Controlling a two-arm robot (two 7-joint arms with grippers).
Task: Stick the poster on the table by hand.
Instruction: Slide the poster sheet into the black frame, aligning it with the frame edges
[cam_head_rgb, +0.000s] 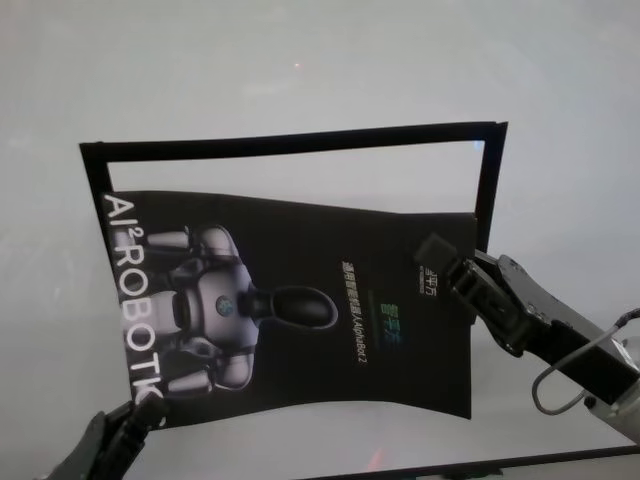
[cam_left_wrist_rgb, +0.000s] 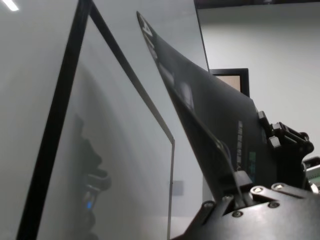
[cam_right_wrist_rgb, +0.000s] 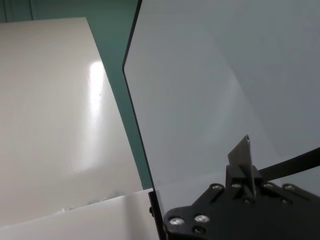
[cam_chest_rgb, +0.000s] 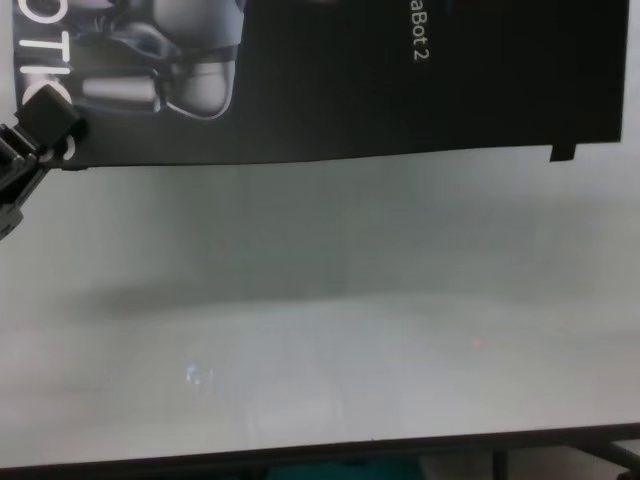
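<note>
The poster (cam_head_rgb: 300, 300) is a black glossy sheet with a white-grey robot figure and big white letters, held up over the white table (cam_head_rgb: 300, 60). My left gripper (cam_head_rgb: 135, 408) is shut on its near left corner; the chest view shows this gripper (cam_chest_rgb: 45, 125) on the poster (cam_chest_rgb: 400, 80). My right gripper (cam_head_rgb: 450, 262) is shut on the poster's right edge. In the left wrist view the poster (cam_left_wrist_rgb: 210, 115) bows upward from the gripper (cam_left_wrist_rgb: 235, 196). In the right wrist view only a sliver of the poster (cam_right_wrist_rgb: 241, 152) shows in the gripper (cam_right_wrist_rgb: 242, 175).
Narrow black strips show behind the poster, one along the far side (cam_head_rgb: 300, 142), one on the left and one on the right (cam_head_rgb: 490, 180). The table's near edge (cam_chest_rgb: 300, 450) is close. The table's side edge (cam_right_wrist_rgb: 132, 100) shows in the right wrist view.
</note>
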